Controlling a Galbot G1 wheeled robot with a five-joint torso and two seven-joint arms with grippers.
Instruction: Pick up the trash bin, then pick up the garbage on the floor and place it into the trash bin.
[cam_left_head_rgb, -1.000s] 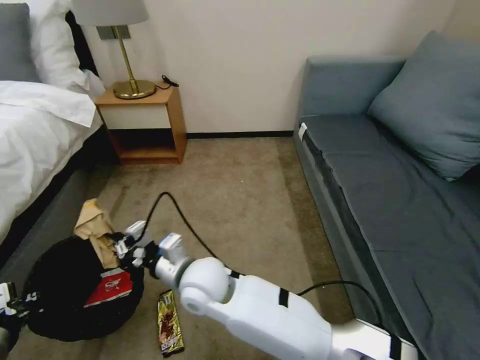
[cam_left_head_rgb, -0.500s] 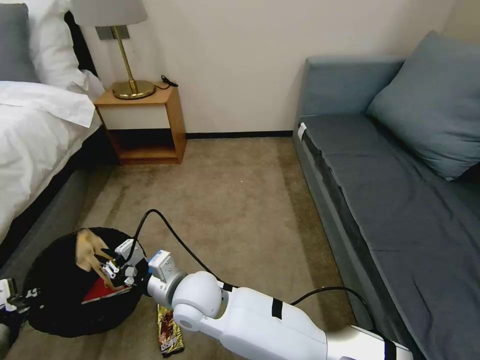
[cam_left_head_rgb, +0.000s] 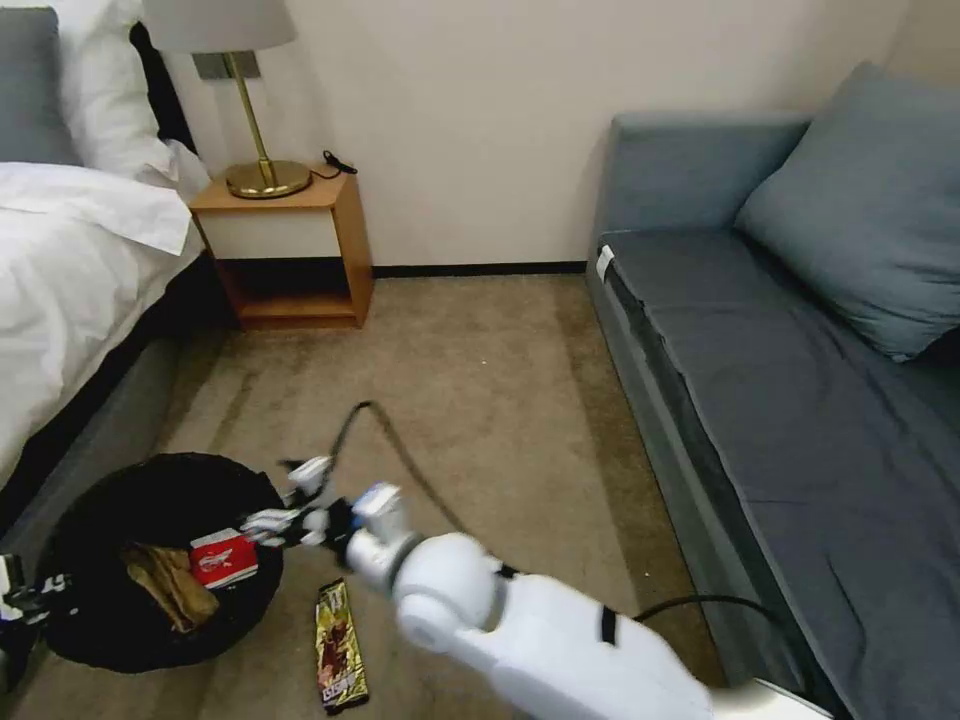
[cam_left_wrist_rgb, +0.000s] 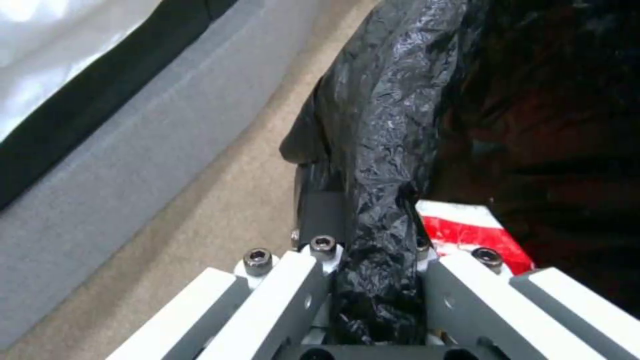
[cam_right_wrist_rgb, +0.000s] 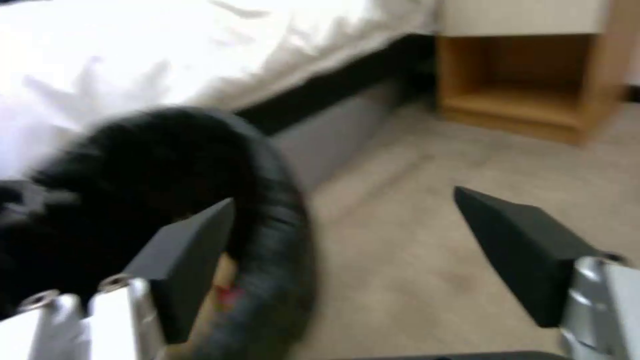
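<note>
Rm: bed (cam_left_head_rgb: 70, 260) on the robot's left, sofa (cam_left_head_rgb: 790, 370) on its right, carpet (cam_left_head_rgb: 480, 380) between, nightstand (cam_left_head_rgb: 290, 250) w/ lamp (cam_left_head_rgb: 240, 90) at the far wall. Trash bin (cam_left_head_rgb: 150, 500), black-lined, sits low at the foot of the bed, next to the robot's left side. Left gripper (cam_left_wrist_rgb: 373, 280) is clenched on the bin's rim, a fold of black liner pinched between its jaws, so the bin is in hand. Right gripper (cam_right_wrist_rgb: 347, 250) is moving away from the bin's right rim, jaws spread wide w/ nothing between them. Inside the bin: red packet (cam_left_head_rgb: 224, 558) and crumpled tan wrapper (cam_left_head_rgb: 170, 588), both lying on the liner. Gold-brown bar wrapper (cam_left_head_rgb: 338, 645) lies flat on the carpet just outside the bin, near the right arm. Judged step: drop-off of a piece looks done, bar wrapper is next. Next move prob calls for bringing the right gripper low over the flat wrapper and pinching an edge; thin and flush w/ carpet, so it could slip.
</note>
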